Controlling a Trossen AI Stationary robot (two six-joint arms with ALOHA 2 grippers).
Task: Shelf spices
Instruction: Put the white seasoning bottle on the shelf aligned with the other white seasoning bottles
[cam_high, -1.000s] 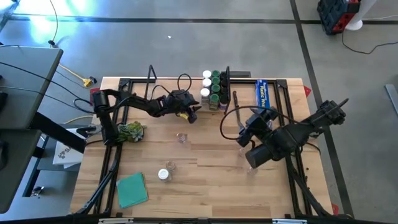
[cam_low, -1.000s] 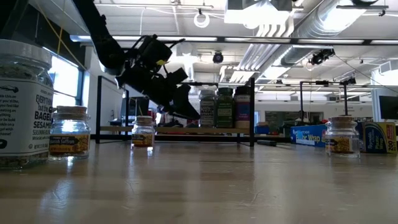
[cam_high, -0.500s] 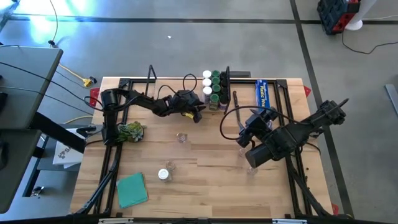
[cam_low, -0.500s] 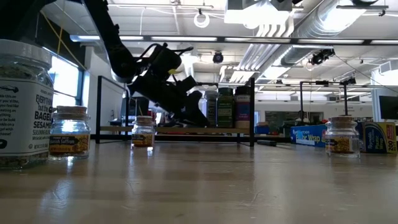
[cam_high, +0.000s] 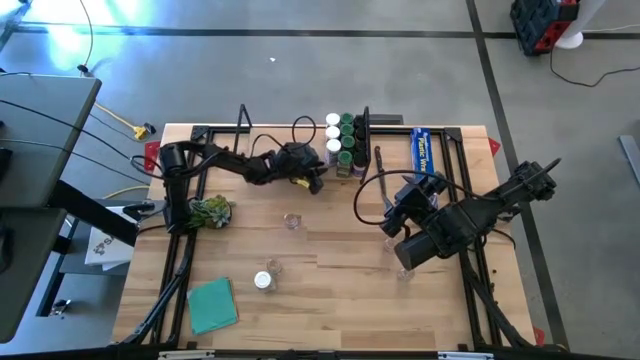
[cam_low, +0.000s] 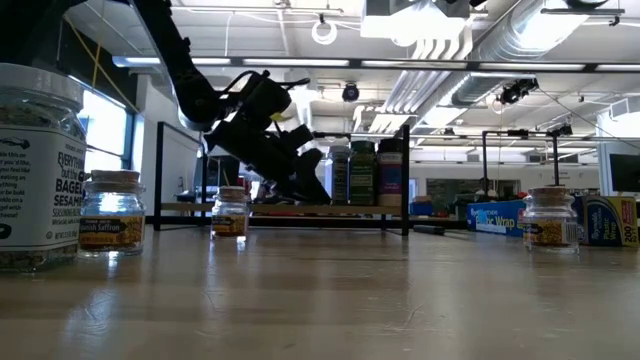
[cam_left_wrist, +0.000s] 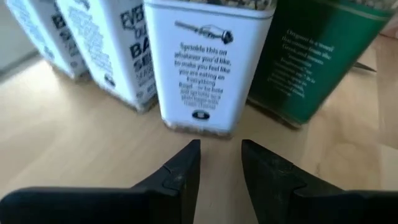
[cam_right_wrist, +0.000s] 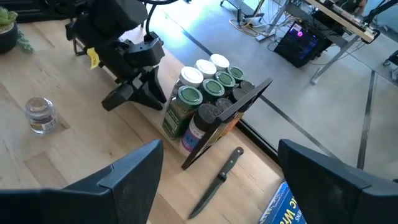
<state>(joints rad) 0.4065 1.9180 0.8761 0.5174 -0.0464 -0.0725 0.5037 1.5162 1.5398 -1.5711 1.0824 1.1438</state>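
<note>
Since a second ago we see the left gripper (cam_high: 318, 181) carried from just short of the rack right up to the cluster of jars (cam_high: 341, 144), where it has sat almost unmoved for the last half second. Those jars stand upright, long axes vertical, lids up, packed in rows at the right end of the shelf (cam_high: 272, 146), against its black wire end frame (cam_high: 366, 130). From above we count white lids at the far left of the cluster and green ones beside them, with darker lids to the right of those. In the left wrist view a white-labelled jar (cam_left_wrist: 205, 65) stands straight ahead of the fingers (cam_left_wrist: 177, 177), a green-labelled jar (cam_left_wrist: 318, 62) beside it; the fingers are slightly parted with bare wood between them, pinching nothing.

Off the shelf, two small jars stand upright on the table (cam_high: 340, 290): one near the middle (cam_high: 292, 221), one closer to the front left (cam_high: 264, 280). Another small jar (cam_low: 547, 220) shows at the right in the low view, and a big one (cam_low: 35, 165) close to that camera.

Beyond the frame lie a knife (cam_high: 379, 160) and a long blue box (cam_high: 423, 151). A small plant (cam_high: 211, 211) and a green pad (cam_high: 211, 304) sit on the left side.

Our right gripper (cam_right_wrist: 217, 180) waits above the table's right half, fingers spread wide, empty.
</note>
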